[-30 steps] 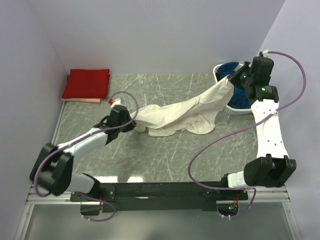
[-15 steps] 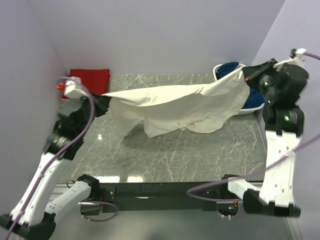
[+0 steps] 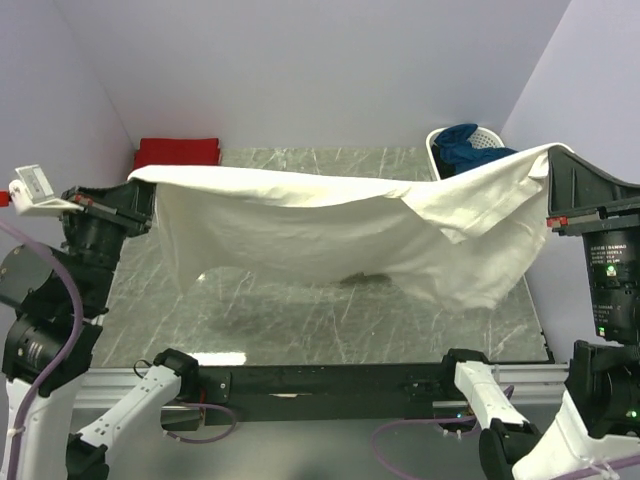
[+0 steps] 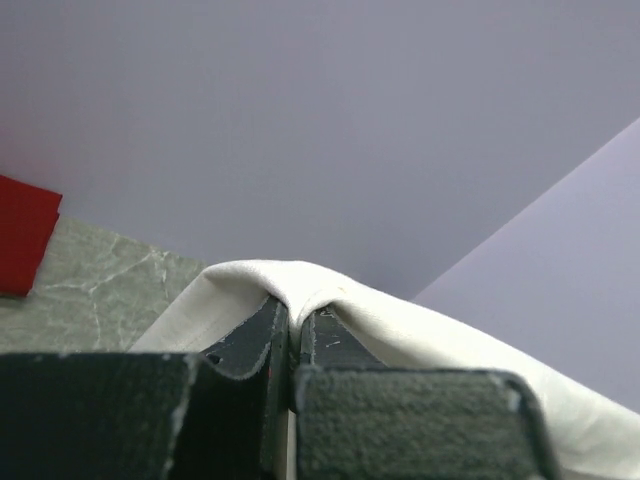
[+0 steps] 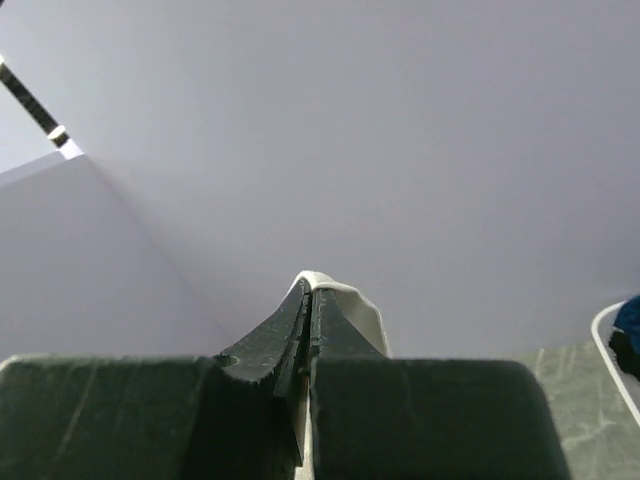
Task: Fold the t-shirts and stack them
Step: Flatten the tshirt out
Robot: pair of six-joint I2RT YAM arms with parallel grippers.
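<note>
Slipping is my worry; the cream t-shirt (image 3: 330, 225) hangs stretched in the air, partly in front of the basket (image 3: 436, 142); left gripper (image 4: 295, 318) and right gripper (image 5: 311, 292) each pinch only a thin hem; I judge a hard pull apart could free one corner.

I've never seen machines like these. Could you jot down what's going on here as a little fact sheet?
Item held: cream t-shirt, spread wide between the two arms over the table
Left gripper: shut on one end of the shirt
Right gripper: shut on the other end
Folded: red t-shirt, far left corner
Also there: white basket holding blue cloth, far right
</note>
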